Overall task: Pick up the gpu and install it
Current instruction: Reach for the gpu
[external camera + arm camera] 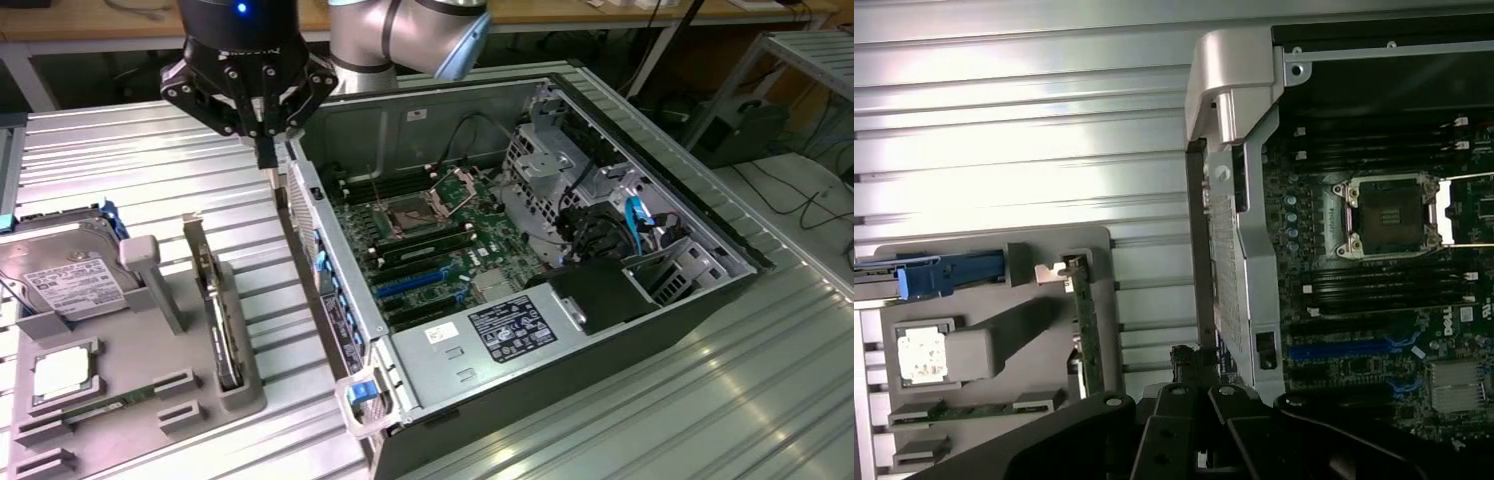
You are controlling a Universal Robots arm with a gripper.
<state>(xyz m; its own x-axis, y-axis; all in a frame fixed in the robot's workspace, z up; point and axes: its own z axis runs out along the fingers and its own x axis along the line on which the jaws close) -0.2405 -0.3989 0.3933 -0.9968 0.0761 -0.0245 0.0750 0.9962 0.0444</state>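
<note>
The gripper (267, 155) hangs with its fingers pressed together and nothing between them, just above the edge of the computer case (561, 395). The gpu (214, 300) stands on its edge in the grey holder (247, 390) beside the case. The white label (511, 330) inside the case and the one on the hard drive (60, 285) are too small to read.

The computer case (561, 410) lies open on the table (134, 150). At the exterior view's left of the case sits a holder (167, 300). In it the gpu (220, 330) stands nearest the case, with 1 hard drive (67, 280), 1 processor (60, 372) and 1 memory stick (100, 408) farther off.
</note>
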